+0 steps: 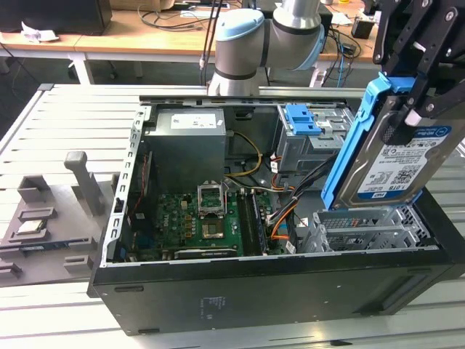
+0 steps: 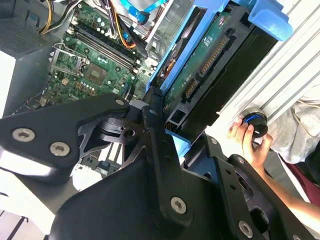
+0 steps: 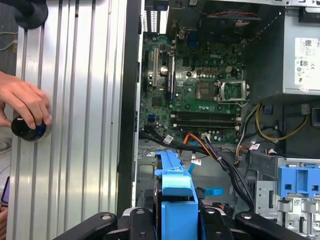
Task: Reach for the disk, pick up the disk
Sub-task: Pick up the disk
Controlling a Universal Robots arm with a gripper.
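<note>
Silver disk (image 1: 396,156) near upright, long axis slightly tilted, pinched between fingers (image 1: 407,109).

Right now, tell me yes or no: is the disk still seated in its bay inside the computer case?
No. In the exterior view the disk hangs tilted above the open computer case, clamped in the tool.
</note>
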